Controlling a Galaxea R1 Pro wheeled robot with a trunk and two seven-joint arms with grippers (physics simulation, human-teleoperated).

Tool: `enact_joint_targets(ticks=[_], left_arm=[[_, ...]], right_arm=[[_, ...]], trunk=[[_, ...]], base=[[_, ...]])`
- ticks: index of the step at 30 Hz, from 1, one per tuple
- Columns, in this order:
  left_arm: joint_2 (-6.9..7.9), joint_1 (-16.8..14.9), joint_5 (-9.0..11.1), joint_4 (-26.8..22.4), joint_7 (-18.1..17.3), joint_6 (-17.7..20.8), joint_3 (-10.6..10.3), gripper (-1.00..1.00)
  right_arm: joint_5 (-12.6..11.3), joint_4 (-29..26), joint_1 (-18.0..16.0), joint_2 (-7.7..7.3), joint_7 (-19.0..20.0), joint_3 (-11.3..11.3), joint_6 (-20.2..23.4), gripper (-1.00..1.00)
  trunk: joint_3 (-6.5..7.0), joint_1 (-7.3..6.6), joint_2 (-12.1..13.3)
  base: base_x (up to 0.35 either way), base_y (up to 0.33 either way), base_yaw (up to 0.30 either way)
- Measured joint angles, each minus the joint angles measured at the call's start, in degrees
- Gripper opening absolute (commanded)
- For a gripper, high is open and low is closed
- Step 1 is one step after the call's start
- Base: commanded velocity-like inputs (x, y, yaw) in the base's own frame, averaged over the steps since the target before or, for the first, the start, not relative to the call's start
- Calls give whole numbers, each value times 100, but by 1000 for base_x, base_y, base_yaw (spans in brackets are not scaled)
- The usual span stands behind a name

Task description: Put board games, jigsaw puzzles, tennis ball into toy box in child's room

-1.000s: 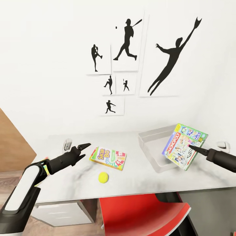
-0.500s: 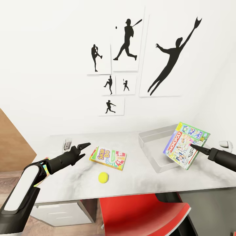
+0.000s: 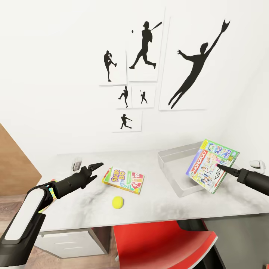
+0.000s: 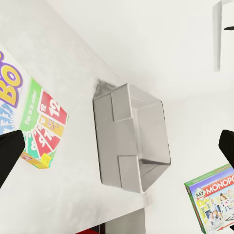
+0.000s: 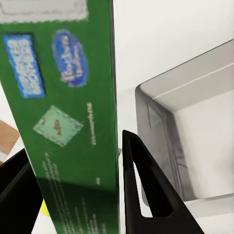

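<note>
Head view: the right end effector pinches a Monopoly board game by its lower right edge, holding the box tilted on edge above the near right rim of the toy box, a light grey bin standing at the right of the white surface. In the right wrist view the green side of that board game sits between the two black fingers, with the toy box beyond. The left end effector hangs over the left part of the surface, its jaws spread and holding nothing. Just right of it lies the Skip-Bo board game, flat on the surface; the tennis ball rests nearer the front edge, apart from the box. A red chair stands under the surface.
</note>
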Motion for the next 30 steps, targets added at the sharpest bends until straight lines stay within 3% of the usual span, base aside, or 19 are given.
enact_joint_targets(ticks=[13,30], left_arm=[[23,-27,21,32,-278,-3,126,100],[23,-29,14,52,-293,-2,129,100]], right_arm=[[-12,338,-100,-106,-14,-76,-2,-100],[-25,449,-131,-113,-19,-66,-1,-100]], trunk=[[0,0,0],[0,0,0]], base=[[0,0,0],[0,0,0]])
